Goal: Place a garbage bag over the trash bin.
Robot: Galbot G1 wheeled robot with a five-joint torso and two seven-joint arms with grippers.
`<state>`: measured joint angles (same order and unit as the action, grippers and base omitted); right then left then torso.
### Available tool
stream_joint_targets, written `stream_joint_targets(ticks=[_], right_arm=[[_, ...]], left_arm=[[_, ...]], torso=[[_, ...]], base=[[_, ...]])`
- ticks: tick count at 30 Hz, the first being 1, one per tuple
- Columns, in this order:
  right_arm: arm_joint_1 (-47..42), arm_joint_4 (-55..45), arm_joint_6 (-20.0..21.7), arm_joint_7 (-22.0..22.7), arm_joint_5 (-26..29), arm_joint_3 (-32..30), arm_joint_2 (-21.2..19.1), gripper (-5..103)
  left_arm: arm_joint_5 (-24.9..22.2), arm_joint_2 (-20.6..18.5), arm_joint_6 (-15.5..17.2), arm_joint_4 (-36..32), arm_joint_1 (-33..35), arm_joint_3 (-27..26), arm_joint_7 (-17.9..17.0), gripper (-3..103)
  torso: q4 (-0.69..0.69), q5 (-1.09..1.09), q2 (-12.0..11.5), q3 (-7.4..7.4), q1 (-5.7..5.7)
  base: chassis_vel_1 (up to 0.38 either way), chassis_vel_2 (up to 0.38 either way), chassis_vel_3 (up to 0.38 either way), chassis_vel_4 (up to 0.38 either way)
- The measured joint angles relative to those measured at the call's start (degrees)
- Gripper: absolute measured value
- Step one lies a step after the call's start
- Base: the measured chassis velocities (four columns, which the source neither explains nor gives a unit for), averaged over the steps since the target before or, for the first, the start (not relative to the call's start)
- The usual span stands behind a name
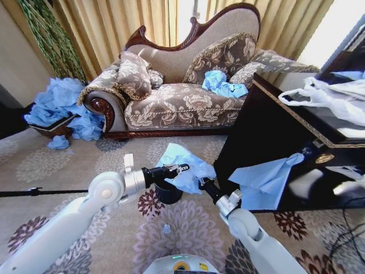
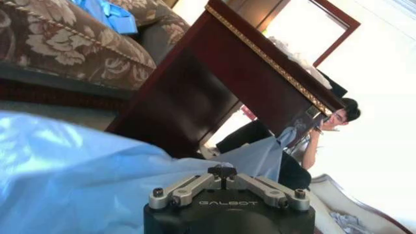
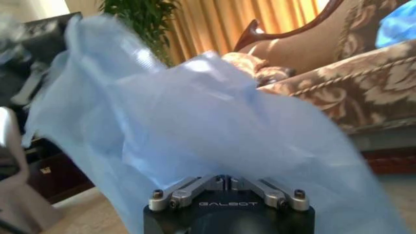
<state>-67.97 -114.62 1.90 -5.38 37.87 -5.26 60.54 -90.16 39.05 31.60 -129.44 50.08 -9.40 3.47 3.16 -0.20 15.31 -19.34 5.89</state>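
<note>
Grippers both pinch the garbage bag (image 1: 185,165) just above the trash bin (image 1: 168,193): left gripper (image 1: 181,169) and right gripper (image 1: 201,183) each clamp an edge. Thin film could slip free or snag the rim, I judge, leaving the mouth bunched.

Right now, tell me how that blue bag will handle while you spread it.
The garbage bag hangs in crumpled folds between the left gripper and right gripper, so probably floppy. It looks thin, likely light. It may billow above the trash bin.
</note>
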Motion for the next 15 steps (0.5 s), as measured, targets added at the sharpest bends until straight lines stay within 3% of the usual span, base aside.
stream_joint_targets(ticks=[8, 15], right_arm=[[0.2, 0.8, -0.1, -1.0, -1.8, 4.4, 1.3, 0], [2.9, 3.8, -0.6, -0.9, -2.6, 4.4, 3.0, 0]], left_arm=[[-2.1, 0.2, 0.0, 0.2, -2.2, 0.7, 0.0, 0], [-2.4, -0.4, -0.2, -3.6, 0.8, -1.1, -0.7, 0]], torso=[[0.02, 0.0, 0.0, 0.0, 0.0], [0.0, 0.0, 0.0, 0.01, 0.0]], base=[[0.0, 0.0, 0.0, 0.0], [0.0, 0.0, 0.0, 0.0]])
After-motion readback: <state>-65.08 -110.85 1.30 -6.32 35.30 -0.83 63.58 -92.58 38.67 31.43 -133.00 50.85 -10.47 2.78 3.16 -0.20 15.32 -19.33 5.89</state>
